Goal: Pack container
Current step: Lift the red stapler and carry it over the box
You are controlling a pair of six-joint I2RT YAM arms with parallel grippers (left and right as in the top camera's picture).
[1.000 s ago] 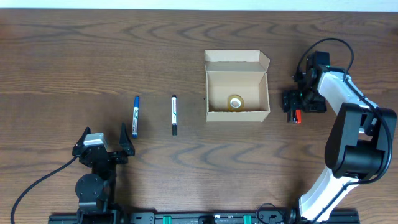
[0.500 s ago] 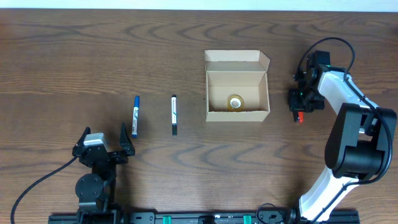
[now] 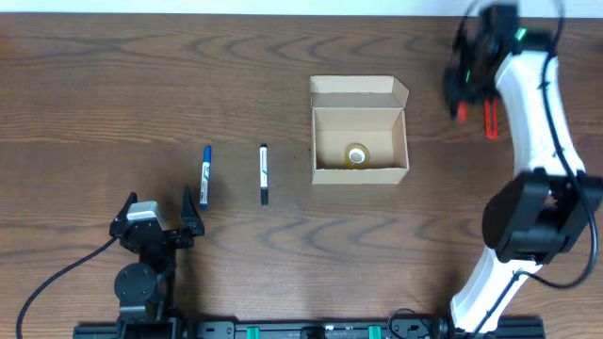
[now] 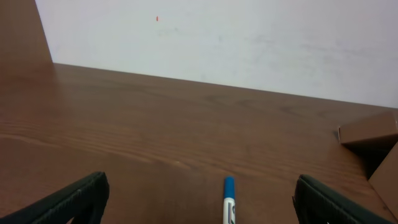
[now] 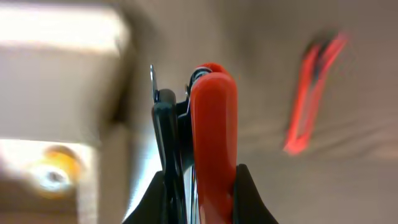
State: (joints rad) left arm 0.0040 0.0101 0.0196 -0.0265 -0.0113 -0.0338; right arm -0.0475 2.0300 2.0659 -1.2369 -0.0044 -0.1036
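Note:
The container is an open tan cardboard box at mid-table with its flap lid folded back; a tape roll lies inside. A blue pen and a black pen lie to its left. My right gripper is raised to the right of the box, shut on a red-and-black tool. The right wrist view is blurred, showing the box and tape roll below left. My left gripper rests open near the front edge, with the blue pen ahead between its fingers.
A second red item lies on the table under the right arm, blurred in the right wrist view. The box flap shows at the right edge of the left wrist view. A pale wall stands beyond the table's far edge.
My right gripper closed on the red-and-black tool to the right of the box and lifted it up and toward the far edge. The left arm stayed still.

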